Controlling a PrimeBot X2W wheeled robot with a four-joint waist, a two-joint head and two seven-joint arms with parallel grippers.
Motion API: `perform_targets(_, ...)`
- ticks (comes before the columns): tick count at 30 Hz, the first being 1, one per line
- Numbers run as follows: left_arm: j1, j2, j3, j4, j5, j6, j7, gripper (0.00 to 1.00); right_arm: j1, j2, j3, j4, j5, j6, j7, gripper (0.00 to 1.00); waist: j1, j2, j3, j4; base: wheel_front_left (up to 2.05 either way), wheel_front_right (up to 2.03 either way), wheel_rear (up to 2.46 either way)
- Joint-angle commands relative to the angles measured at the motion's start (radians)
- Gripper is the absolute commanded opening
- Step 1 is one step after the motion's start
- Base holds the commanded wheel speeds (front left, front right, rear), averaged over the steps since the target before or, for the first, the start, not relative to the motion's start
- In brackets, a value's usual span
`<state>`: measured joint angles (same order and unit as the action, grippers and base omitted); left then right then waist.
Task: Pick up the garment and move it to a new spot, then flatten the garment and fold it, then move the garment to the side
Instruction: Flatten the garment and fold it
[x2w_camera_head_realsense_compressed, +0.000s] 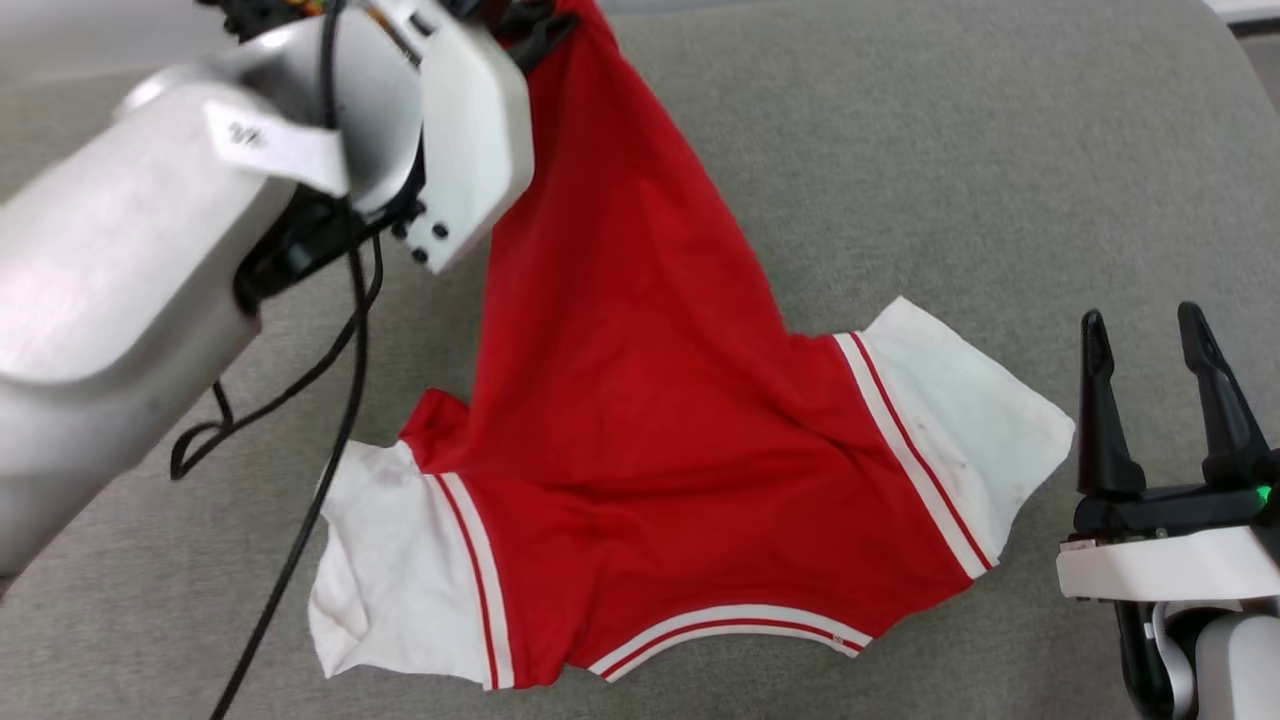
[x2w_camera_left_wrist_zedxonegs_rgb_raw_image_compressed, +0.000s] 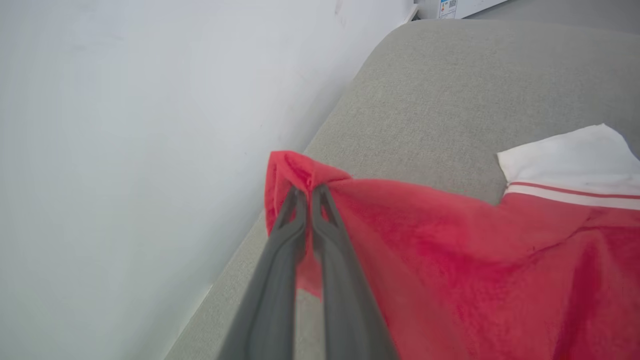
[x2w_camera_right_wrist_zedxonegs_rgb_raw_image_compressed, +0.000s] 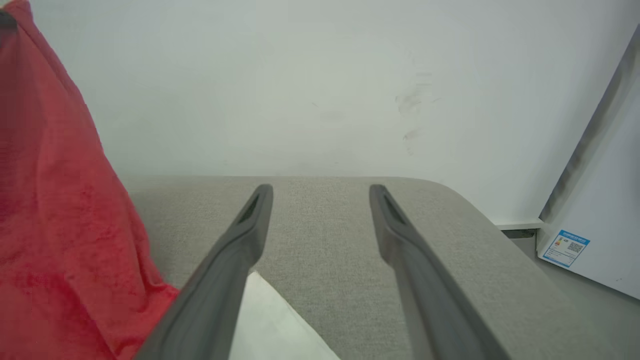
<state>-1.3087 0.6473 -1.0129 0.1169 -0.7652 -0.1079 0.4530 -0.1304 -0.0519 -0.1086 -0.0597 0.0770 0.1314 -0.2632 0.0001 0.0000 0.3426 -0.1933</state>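
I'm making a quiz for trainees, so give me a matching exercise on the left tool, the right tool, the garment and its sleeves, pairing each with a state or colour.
Column one:
1. left tool
2. right tool
3. garment
4. sleeves

Column two:
A. white
B. open, nothing between its fingers
C. red, one end raised, the rest lying on the grey surface
D. shut on red cloth

Pairs: 1-D, 2-B, 3-C, 4-A.

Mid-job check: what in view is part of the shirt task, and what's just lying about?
Job: garment, pinched by the shut left hand; open right hand; grey cushion under it.
Just there: white wall; white panel with blue label.
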Motion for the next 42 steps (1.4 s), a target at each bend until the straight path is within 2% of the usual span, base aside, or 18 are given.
perform_targets(1,-0.028,-0.020,-0.013,0.036,0.014,-0.006,0.001,0.00,-0.020,0.003,0.004,-0.005,0.007,-0.001,-0.002,1.00,-0.0001,0.0000,0.047,-0.038,0.00,0.00,0.00)
perform_targets(5,-0.091,-0.087,-0.057,0.168,0.016,-0.018,-0.002,0.00,-0.044,0.003,0.007,-0.011,0.023,-0.001,-0.002,1.00,-0.0001,0.0000,0.096,-0.067,0.00,0.00,0.00)
perform_targets(11,-0.119,-0.134,-0.155,0.311,-0.025,-0.021,0.039,0.00,-0.064,0.003,0.007,-0.020,0.031,-0.001,-0.002,1.00,-0.0001,0.0000,0.137,-0.089,0.00,0.00,0.00)
perform_targets(16,-0.091,-0.133,-0.235,0.397,-0.112,-0.021,0.098,0.00,-0.081,0.003,0.009,-0.026,0.031,-0.001,-0.002,1.00,-0.0001,0.0000,0.158,-0.107,0.00,0.00,0.00)
perform_targets(20,-0.058,-0.123,-0.258,0.441,-0.161,-0.021,0.154,0.00,-0.085,0.003,0.002,-0.030,0.026,-0.001,-0.002,1.00,-0.0001,0.0000,0.161,-0.110,0.00,0.00,0.00)
perform_targets(24,-0.023,-0.122,-0.266,0.470,-0.171,-0.021,0.147,0.00,-0.085,0.003,-0.002,-0.031,0.015,-0.001,-0.002,1.00,-0.0001,0.0000,0.150,-0.102,0.00,0.00,0.00)
perform_targets(25,-0.021,-0.125,-0.267,0.476,-0.167,-0.021,0.127,0.45,-0.083,0.003,-0.002,-0.032,0.012,-0.001,-0.002,1.00,-0.0001,0.0000,0.144,-0.097,0.00,0.00,0.00)
perform_targets(26,-0.023,-0.130,-0.266,0.485,-0.165,-0.021,0.103,1.00,-0.079,0.003,-0.003,-0.033,0.008,-0.001,-0.002,1.00,-0.0001,0.0000,0.137,-0.091,0.00,0.00,0.00)
perform_targets(33,-0.020,-0.146,-0.266,0.477,-0.161,-0.021,-0.056,1.00,-0.039,0.003,-0.015,-0.024,-0.019,-0.001,-0.002,1.00,-0.0001,0.0000,0.056,-0.030,0.00,0.00,0.00)
perform_targets(37,0.015,-0.113,-0.267,0.425,-0.201,-0.021,-0.095,1.00,-0.009,0.003,-0.021,-0.018,-0.028,-0.001,-0.002,1.00,-0.0001,0.0000,-0.006,0.015,0.00,0.00,0.00)
perform_targets(42,0.081,-0.040,-0.267,0.321,-0.239,-0.021,-0.088,1.00,0.027,0.003,-0.029,-0.011,-0.037,-0.001,-0.002,1.00,-0.0001,0.0000,-0.074,0.074,0.00,0.00,0.00)
